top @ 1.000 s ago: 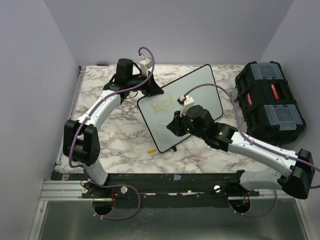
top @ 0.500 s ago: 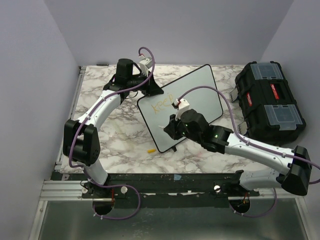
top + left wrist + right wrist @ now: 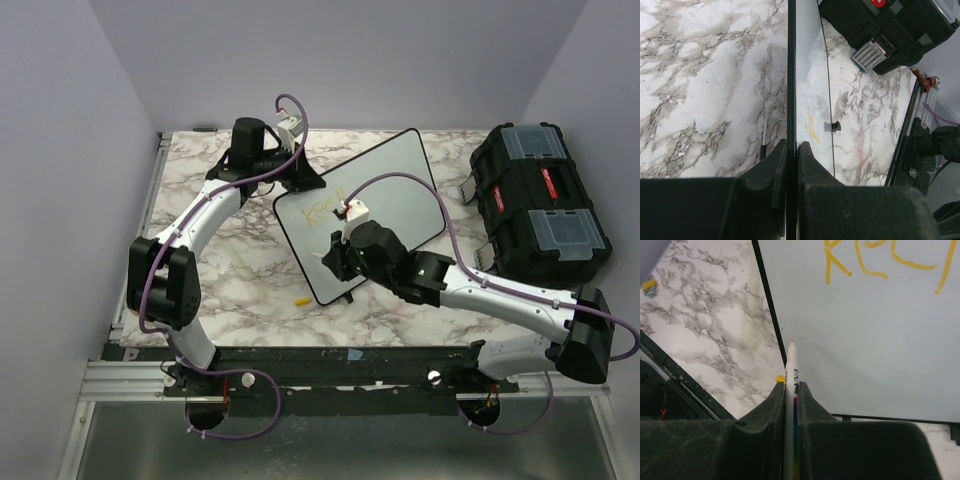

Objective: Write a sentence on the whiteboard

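Pinching the whiteboard (image 3: 400,185) by its far left edge with the left gripper (image 3: 793,146), both fingers closed flat against the thin black rim, one on each face. Set askew on the marble table (image 3: 230,275), roughly mid-table, one corner toward the back wall and another toward the arm bases; no telling whether flat down or lifted a little at the clamped edge. Gripping a white marker (image 3: 791,360) in the right gripper (image 3: 791,386), clenched on the barrel, tip pointing out past the fingertips. Hovering over the board's near left part, close inside the rim and below the writing (tip touching the surface or just off it: cannot tell). Readable of the sentence (image 3: 880,262): one yellow-orange word, "keep", thin against the white, in the board's left half near the clamped edge, with plain white beneath it and to its right. Lying on the marble just beside the board's near corner, apart from it: a small yellow piece (image 3: 301,300), too small to name. Standing well to the right of the board, at the table's right edge: a black toolbox (image 3: 535,205) with clear lid compartments and red labels, not touching the board.
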### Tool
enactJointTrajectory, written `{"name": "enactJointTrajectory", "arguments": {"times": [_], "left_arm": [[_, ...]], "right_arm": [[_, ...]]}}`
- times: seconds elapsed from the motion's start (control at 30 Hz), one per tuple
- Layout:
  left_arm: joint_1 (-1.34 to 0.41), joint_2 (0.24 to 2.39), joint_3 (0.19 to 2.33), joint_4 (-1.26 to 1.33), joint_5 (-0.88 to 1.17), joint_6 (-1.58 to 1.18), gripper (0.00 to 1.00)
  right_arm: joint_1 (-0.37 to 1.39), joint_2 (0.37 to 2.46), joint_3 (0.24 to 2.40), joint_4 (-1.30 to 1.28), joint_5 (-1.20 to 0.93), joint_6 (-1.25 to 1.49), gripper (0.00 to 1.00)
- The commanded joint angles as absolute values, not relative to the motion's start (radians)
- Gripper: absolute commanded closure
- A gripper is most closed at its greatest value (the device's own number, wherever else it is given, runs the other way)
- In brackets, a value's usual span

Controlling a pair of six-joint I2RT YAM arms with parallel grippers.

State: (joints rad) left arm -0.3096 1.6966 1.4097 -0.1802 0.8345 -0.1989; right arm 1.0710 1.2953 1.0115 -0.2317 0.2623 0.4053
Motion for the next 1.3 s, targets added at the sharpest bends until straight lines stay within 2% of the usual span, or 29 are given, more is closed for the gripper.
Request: {"name": "enactJointTrajectory", "arguments": {"times": [0.0, 0.6, 1.27], "left_arm": [[-0.324, 1.741, 1.361, -0.226, 0.839, -0.061, 1.00], [-0.319, 1.728, 1.341, -0.203, 0.857, -0.074, 1.00], [-0.314, 1.728, 1.338, -0.193, 0.867, -0.080, 1.00]], "right_arm": [[1.082, 1.315, 1.060, -0.211, 0.304, 0.381, 0.99], [1.096, 1.492, 1.161, -0.204, 0.374, 0.374, 0.99], [1.109, 1.464, 1.068, -0.253, 0.369, 0.436, 0.99]]}}
